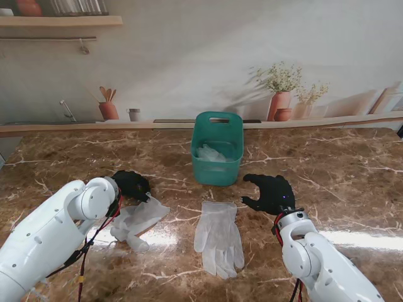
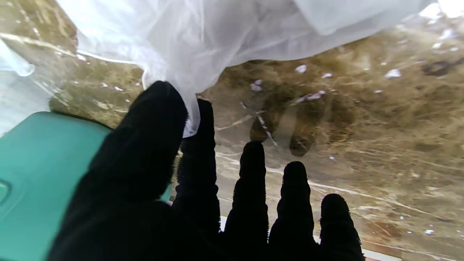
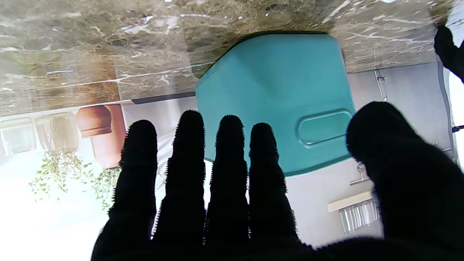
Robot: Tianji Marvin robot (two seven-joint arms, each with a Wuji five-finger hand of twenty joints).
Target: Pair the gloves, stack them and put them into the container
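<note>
Worktop [image 1: 56, 157]: brown marble, carrying all items listed.

Container [image 1: 217, 148]: green basket with handle slots, standing upright near the worktop's far edge, about midway along it. I see something pale and translucent inside; I cannot tell what it is.

Flat glove [image 1: 218, 237]: translucent white, lying spread out near the middle of the worktop, nearer to me than the container, its fingers pointing toward the near edge.

Crumpled glove [image 1: 137, 220]: translucent white, bunched up to the left of the flat glove and apart from it, one edge lifted.

Left hand [image 1: 131, 184]: black-gloved, open at an edge of the crumpled glove; in the left wrist view the film is between thumb [image 2: 152, 137] and forefinger, the other fingers extended.

Right hand [image 1: 271, 193]: black-gloved, holding nothing, fingers spread apart, hovering to the right of the flat glove and just nearer to me than the container.
</note>
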